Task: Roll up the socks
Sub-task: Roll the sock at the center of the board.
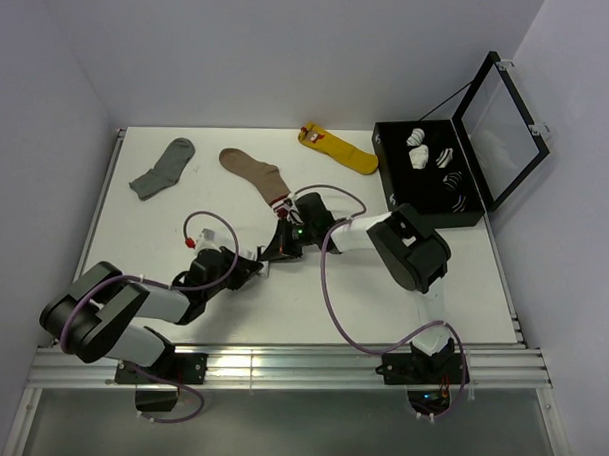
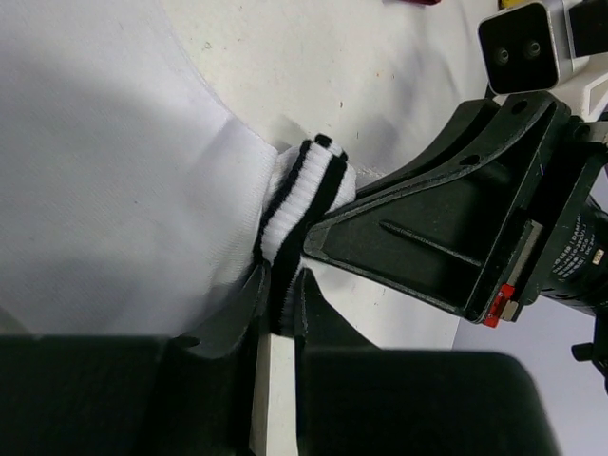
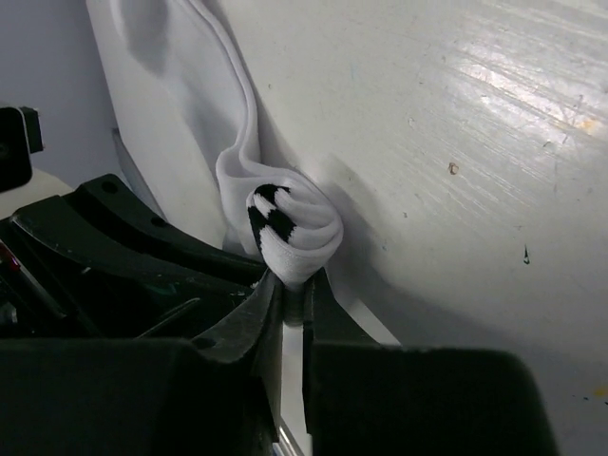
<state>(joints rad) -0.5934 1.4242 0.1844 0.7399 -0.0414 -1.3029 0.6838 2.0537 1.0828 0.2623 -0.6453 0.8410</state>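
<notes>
**Socks pinched from both sides, mid-table**

Near the middle of the table [image 1: 164, 233], just this side of the brown sock [image 1: 251, 171]: the socks [image 3: 302, 237], caught between the two grippers and mostly hidden under them from above.

Left gripper [image 2: 280, 299] clamped on the black-and-white striped cuff [image 2: 304, 185], jaws drawn together with only fabric between them. Beside the cuff, white cloth [image 2: 142, 190] spreading off to the left of that wrist view, bunched where it meets the stripes.

Right gripper [image 3: 294, 299] clamped as well, on a small rolled knob of white sock with a glimpse of dark stripe curled inside. From that knob, a loose length of white fabric trailing away across the table.

Both grippers facing each other on the same bundle, close together. The left one nearer and to the left, the right one a little farther and to the right.

Elsewhere, lying flat and well apart from the grippers: grey sock [image 1: 164, 168] at the far left, yellow sock [image 1: 337, 147] along the far edge, right of the brown one. At the far right, a black box [image 1: 388, 181] with its lid [image 1: 498, 120] up and several rolled bundles [image 1: 420, 139] inside.
</notes>
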